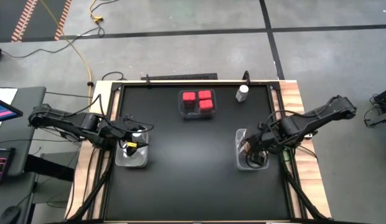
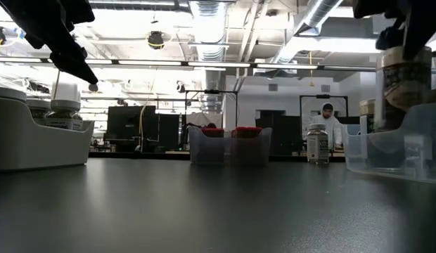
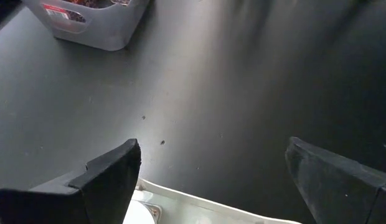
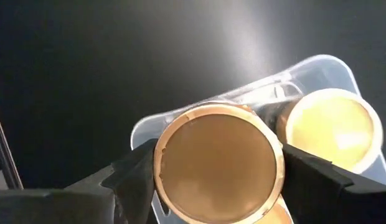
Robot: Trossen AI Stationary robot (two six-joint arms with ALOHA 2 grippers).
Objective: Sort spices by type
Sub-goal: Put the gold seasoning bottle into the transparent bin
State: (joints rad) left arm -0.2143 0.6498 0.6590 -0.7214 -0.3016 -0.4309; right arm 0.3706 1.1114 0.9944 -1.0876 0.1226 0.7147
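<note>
1. Two grippers noted. The right gripper (image 4: 215,168) clamps a tan-lidded jar (image 4: 219,163) over the right bin (image 1: 250,150), beside another tan-lidded jar (image 4: 330,127).
2. Advice: lower it straight, clearing the bin's wall, and release only once seated.
3. The left gripper (image 3: 211,180) hangs open-jawed over the left bin (image 1: 132,155).
4. One white-capped jar (image 1: 243,93) stands unsorted, far of the right bin, near the table edge; open tabletop lies between the bins.

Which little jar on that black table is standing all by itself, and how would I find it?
Start at the black table and look to its far edge, where a clear bin holds three red-topped spices. Just right of that bin stands one white-capped jar. Unlike every other jar, it sits on the bare table, outside any bin.
</note>
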